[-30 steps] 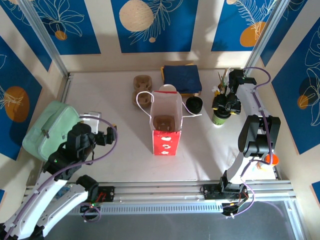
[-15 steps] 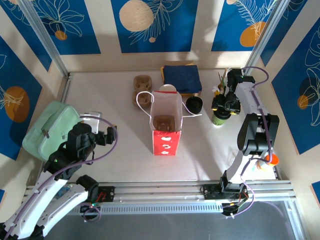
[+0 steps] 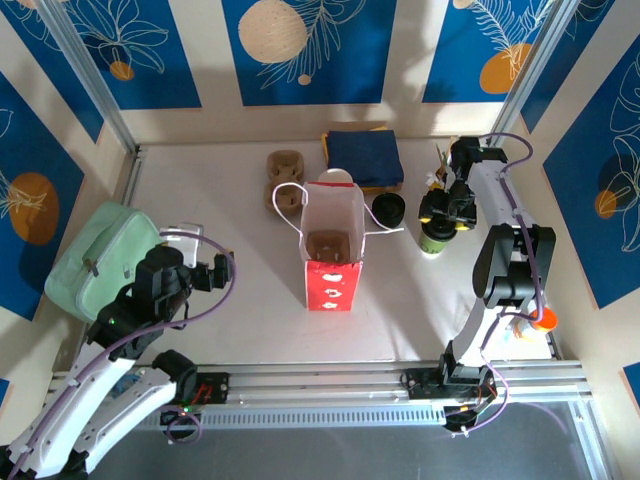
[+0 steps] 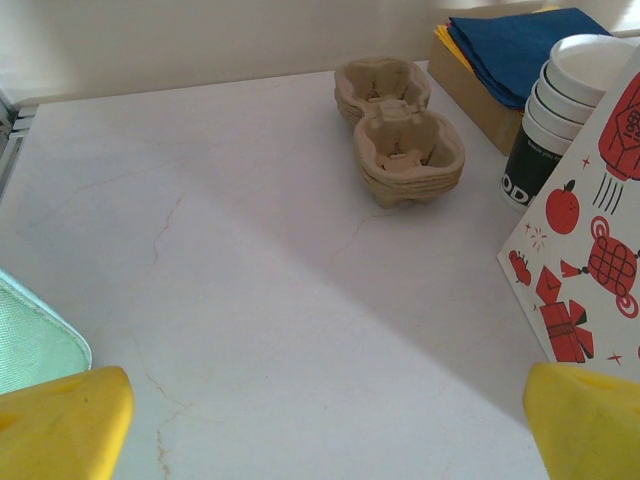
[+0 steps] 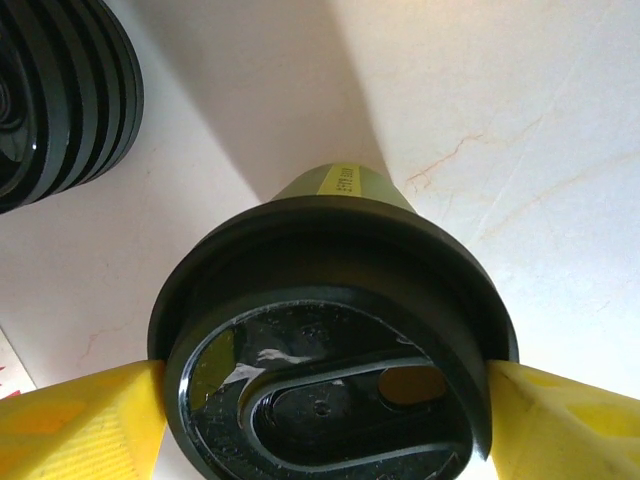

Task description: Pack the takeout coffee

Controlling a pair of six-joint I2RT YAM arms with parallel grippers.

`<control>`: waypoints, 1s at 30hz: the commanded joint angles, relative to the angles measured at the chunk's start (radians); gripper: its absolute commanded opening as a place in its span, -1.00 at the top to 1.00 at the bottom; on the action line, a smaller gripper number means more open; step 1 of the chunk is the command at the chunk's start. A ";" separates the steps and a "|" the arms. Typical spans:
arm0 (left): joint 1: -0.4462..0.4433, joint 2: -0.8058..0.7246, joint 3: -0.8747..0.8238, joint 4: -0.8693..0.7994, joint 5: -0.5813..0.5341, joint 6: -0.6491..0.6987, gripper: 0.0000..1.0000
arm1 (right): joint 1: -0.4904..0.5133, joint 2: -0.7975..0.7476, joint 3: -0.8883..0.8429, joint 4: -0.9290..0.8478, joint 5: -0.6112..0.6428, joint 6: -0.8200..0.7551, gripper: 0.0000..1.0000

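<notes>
Two left fingers (image 4: pixel 60 425) gape wide above the worktop's (image 3: pixel 400 300) near-left corner, holding nothing. Mid-worktop stands an open red paper bag (image 3: pixel 329 282). Near the right edge, the right fingers (image 5: pixel 70 425) clamp the takeout coffee (image 5: pixel 330 330), one finger pressed against each side of its lid.

L fingers (image 4: pixel 60 420) wide open, R fingers (image 5: pixel 70 425) gripping.

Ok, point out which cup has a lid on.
The green cup in the right gripper: black lid on. The stacked cups by the red bag are open-topped.
</notes>
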 commanded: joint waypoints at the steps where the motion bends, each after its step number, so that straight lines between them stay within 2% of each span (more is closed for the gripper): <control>1: -0.008 -0.005 -0.008 -0.013 -0.001 -0.007 -0.99 | 0.004 0.028 0.032 -0.060 -0.029 0.008 -0.60; 5: -0.008 -0.003 -0.008 -0.013 0.001 -0.006 -0.99 | 0.011 0.028 0.049 -0.082 -0.037 0.009 -0.66; 17: -0.008 0.002 -0.008 -0.008 0.003 -0.004 -0.99 | 0.014 0.015 0.076 -0.104 -0.060 -0.011 -0.65; 30: -0.008 0.002 -0.010 -0.010 0.004 -0.008 -0.99 | 0.012 0.001 0.016 -0.101 -0.048 -0.025 -0.63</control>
